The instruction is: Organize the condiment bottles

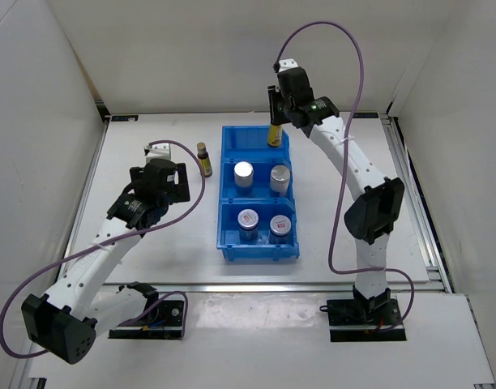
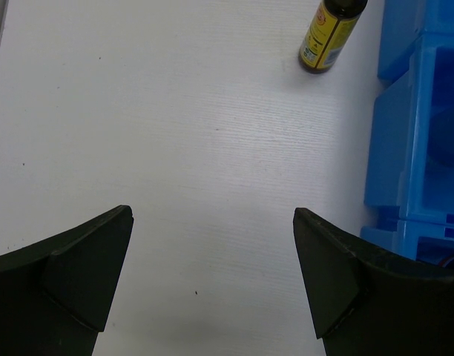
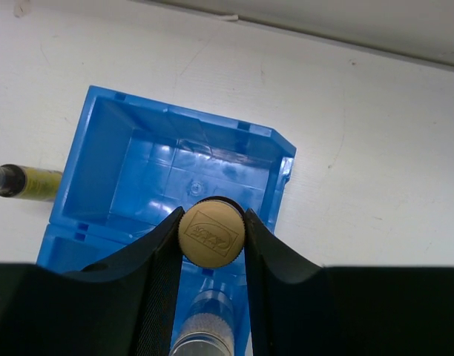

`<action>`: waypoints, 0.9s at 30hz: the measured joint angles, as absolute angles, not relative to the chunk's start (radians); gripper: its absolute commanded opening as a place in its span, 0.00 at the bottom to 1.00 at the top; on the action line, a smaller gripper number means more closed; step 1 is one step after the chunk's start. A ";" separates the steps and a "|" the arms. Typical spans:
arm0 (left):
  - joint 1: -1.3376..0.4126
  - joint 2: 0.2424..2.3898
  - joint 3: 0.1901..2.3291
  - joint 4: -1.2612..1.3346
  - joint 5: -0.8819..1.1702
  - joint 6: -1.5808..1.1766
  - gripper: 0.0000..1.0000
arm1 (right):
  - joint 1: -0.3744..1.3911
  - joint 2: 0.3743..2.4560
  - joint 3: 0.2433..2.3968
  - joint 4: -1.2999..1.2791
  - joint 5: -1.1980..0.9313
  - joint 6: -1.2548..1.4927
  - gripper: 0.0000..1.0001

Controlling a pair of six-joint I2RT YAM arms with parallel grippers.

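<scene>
Blue bin (image 1: 224, 203) sat on table (image 1: 183, 251) in top view: two silver-topped cylinders (image 1: 244, 174) in middle compartment, two short jars (image 1: 248, 221) in near one; right gripper (image 1: 277, 120) held amber bottle (image 1: 274, 135) upright at far compartment. Left wrist view: left gripper (image 2: 212, 215) gaped wide over bare table, second amber bottle (image 2: 329, 37) standing just beside bin. Right wrist view: fingers (image 3: 160, 259) pinched gold cap (image 3: 211, 231).
</scene>
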State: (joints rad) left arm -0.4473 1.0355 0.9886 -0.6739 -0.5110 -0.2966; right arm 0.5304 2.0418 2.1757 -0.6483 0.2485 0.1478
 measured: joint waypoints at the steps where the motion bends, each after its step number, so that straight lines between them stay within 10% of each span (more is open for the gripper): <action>1: -0.447 1.036 0.989 -0.674 -0.509 -0.297 1.00 | 0.530 2.036 2.176 -0.648 0.250 0.146 0.00; 27: -0.447 1.055 0.998 -0.676 -0.506 -0.297 1.00 | 0.505 2.119 1.899 -0.462 0.229 0.166 0.00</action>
